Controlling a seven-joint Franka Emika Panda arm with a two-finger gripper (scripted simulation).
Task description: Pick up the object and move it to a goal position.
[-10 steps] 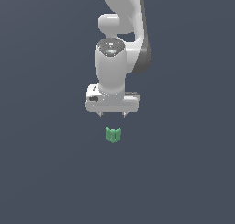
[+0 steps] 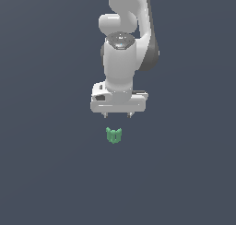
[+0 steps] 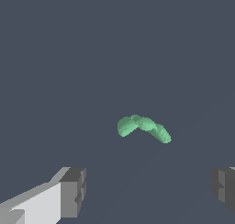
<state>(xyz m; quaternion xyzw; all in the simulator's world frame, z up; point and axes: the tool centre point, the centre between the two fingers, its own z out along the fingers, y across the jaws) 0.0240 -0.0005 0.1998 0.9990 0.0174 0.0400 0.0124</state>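
Observation:
The object [image 2: 114, 135] is a small bright-green blocky piece with a notched, two-lobed top, lying on the dark grey floor. My white gripper [image 2: 117, 115] hangs just above and slightly behind it in the exterior view, apart from it. Its short dark fingertips [image 2: 106, 114] stand wide apart, so it is open and empty. In the wrist view the object [image 3: 143, 128] shows as a green bent shape ahead of the gripper [image 3: 149, 187], beyond the gap between the two grey finger pads [image 3: 73, 192].
The white arm [image 2: 124, 39] rises above the gripper to the frame's top. The floor [image 2: 46, 173] is a plain dark grey surface with nothing else on it.
The gripper has moved a little to the right; the object stands as before.

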